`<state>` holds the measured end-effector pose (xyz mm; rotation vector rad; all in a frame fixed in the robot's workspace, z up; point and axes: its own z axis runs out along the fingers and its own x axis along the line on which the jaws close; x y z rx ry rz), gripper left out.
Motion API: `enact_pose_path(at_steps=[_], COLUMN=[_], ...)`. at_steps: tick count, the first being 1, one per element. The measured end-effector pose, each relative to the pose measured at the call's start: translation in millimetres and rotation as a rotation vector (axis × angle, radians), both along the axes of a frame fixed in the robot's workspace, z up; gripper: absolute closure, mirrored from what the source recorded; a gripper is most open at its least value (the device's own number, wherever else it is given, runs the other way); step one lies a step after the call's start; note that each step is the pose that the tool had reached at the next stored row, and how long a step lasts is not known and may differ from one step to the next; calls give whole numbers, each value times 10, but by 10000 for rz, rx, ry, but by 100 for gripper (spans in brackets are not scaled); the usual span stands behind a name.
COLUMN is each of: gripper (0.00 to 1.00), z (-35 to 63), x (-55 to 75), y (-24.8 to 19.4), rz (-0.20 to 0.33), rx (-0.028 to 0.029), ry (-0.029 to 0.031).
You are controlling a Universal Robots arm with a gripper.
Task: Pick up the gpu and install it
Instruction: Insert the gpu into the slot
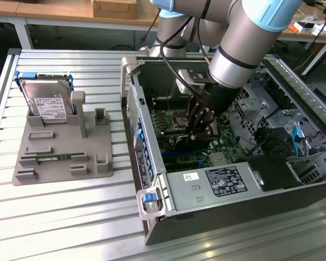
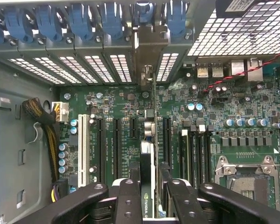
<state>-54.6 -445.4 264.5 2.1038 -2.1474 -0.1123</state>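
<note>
Exterior view: the black two-finger gripper point(image 1: 202, 122) is down inside the open grey computer case point(image 1: 152, 179), over the green motherboard point(image 1: 171, 122); the grey plastic parts holder point(image 1: 60, 157) sits well off to the exterior view's left. Wrist view: the gripper point(image 2: 148, 186) pinches the slim black gpu point(image 2: 147, 177) edge-on between its fingers point(image 2: 128, 196), bracket up against the slot openings at the case's back wall, card over the motherboard point(image 2: 200, 112) slots.

Lower centre of the wrist view: the black pincer point(image 2: 149, 196) flanks the slim black gpu card point(image 2: 147, 186), which carries a green-and-white logo. The flat green motherboard point(image 2: 126, 112) behind bears one white slot and black ones. Blue plastic clips point(image 2: 79, 21) line the top edge. In the exterior view's left, a silver hard drive with white label and blue rails point(image 1: 48, 103) stands on a grey plastic holder point(image 1: 60, 157), on the ribbed silver metal counter point(image 1: 60, 217)
</note>
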Motion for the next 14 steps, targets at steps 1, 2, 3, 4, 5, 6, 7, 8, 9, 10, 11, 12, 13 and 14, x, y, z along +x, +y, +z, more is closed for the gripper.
enact_pose_path(at_steps=[1, 2, 3, 4, 5, 6, 7, 8, 9, 10, 11, 12, 13, 14], gripper=[73, 73, 73, 73, 73, 73, 73, 73, 73, 73, 73, 73, 73, 73], z=[-1, -3, -4, -9, -14, -16, -17, -20, -23, -27, -36, -44, -51, -55], x=[0, 0, 1, 1, 1, 1, 1, 1, 1, 2, 3, 3, 4, 4], y=[0, 0, 0, 0, 0, 0, 0, 0, 0, 0, 0, 0, 0, 0], rz=[0, 0, 1, 1, 1, 1, 1, 1, 1, 1, 1, 0, 0, 0], rx=[1, 2, 1, 0, 4, 1, 0, 3, 1, 2, 0, -1, 1, -1], ry=[0, 0, 2, 4, 1, 3, 5, 3, 4, 6, 17, 24, 27, 31])
